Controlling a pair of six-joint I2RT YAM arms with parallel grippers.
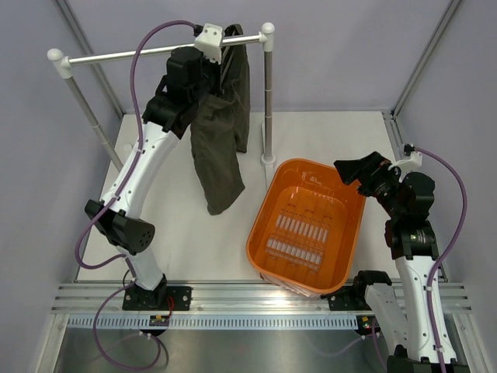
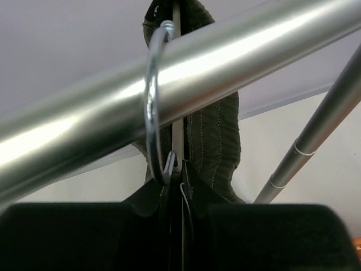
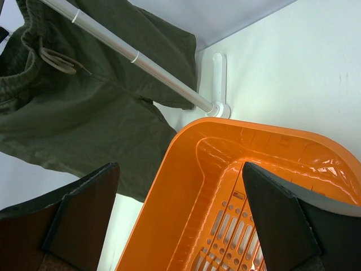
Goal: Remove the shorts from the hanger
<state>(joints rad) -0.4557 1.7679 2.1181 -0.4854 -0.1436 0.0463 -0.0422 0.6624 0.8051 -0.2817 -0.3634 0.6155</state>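
Note:
The dark olive shorts (image 1: 224,132) hang from the silver rail (image 1: 132,53), legs trailing down over the table. In the left wrist view the hanger's metal hook (image 2: 150,101) loops over the rail (image 2: 237,62), and its thin body (image 2: 177,138) runs down between my left gripper's fingers, with the shorts (image 2: 217,135) behind. My left gripper (image 2: 179,172) (image 1: 220,53) is shut on the hanger just under the hook. My right gripper (image 1: 359,168) (image 3: 180,217) hovers open over the orange basket, holding nothing. The shorts (image 3: 84,107) and their drawstring (image 3: 56,59) also show in the right wrist view.
The orange basket (image 1: 264,233) (image 3: 169,186) sits right of centre, close to the rack's right upright (image 1: 269,101) (image 3: 135,56) and its white foot (image 3: 219,84). The rack's left upright (image 1: 89,116) slants down at the far left. Grey walls close the table's sides.

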